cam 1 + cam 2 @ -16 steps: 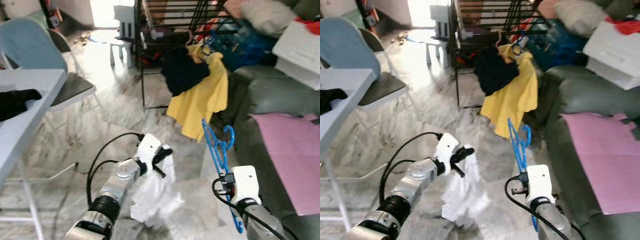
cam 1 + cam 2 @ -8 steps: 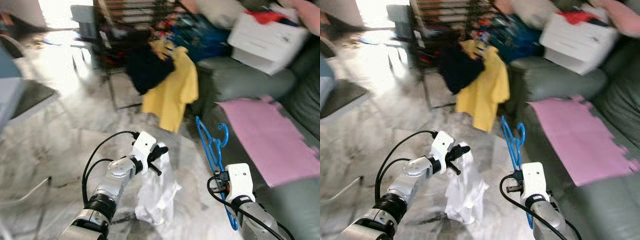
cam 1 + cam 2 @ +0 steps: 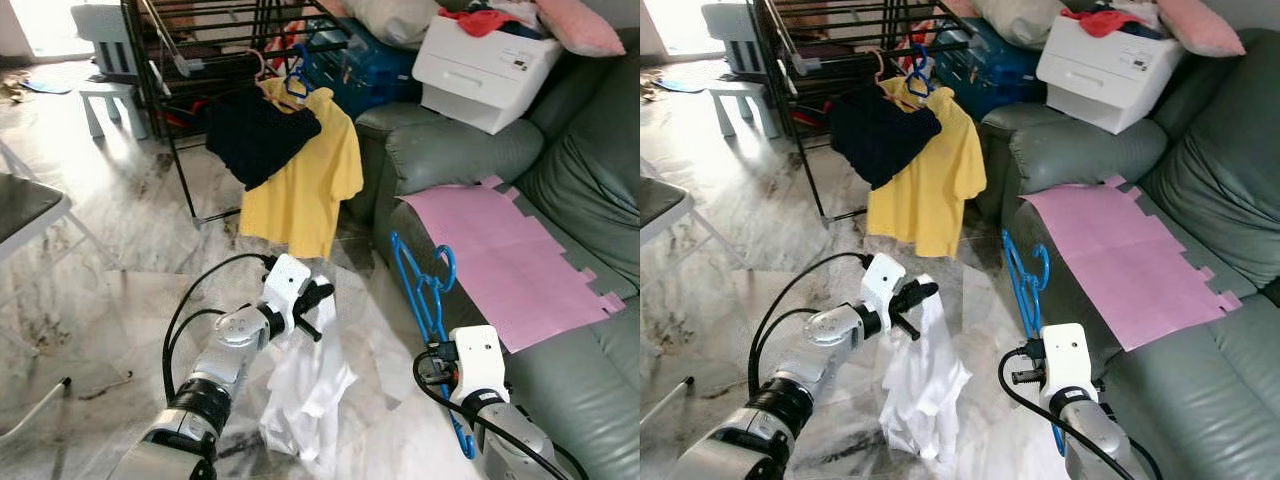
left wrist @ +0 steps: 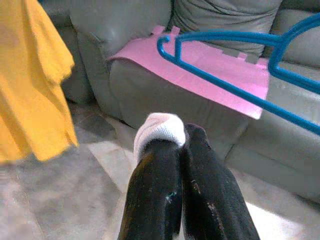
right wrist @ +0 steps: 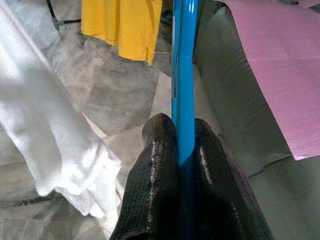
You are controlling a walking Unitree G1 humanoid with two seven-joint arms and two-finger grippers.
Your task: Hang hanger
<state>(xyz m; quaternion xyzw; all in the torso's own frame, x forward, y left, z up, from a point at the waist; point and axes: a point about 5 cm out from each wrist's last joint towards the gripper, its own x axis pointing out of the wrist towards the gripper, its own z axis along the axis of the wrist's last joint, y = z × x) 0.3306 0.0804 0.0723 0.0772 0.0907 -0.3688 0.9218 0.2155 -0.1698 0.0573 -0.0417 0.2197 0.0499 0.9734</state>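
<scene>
Between the fingers of the right pincer (image 5: 186,150), a blue hanger (image 3: 425,290) is clamped by its lower bar, the two black fingers pressed flat against the bar on either side. It is held upright ahead of the right arm, its hook at the top curling toward the sofa, just beside the front of the grey-green sofa (image 3: 470,160). A pink mat (image 3: 505,255) with notched edges is spread over the sofa seat directly behind the hanger.

To the left of the hanger, a white garment (image 3: 310,390) is pinched by a fold at its top in the left pincer (image 4: 175,140), whose fingers are closed together on the cloth. The garment is seen hanging down from that grip, with its lower part bunched just above or on the marble floor (image 3: 120,280); which of the two cannot be told.

Farther ahead, a yellow shirt (image 3: 300,185) is hung on a black drying rack (image 3: 190,60), with a dark garment (image 3: 255,135) draped partly over it and a second blue hanger (image 3: 296,80) hooked at its collar. A white printer (image 3: 485,65) is set on the sofa arm, with red cloth and a pink cushion (image 3: 585,22) above it. A white stool (image 3: 110,95) is placed beyond the rack.
</scene>
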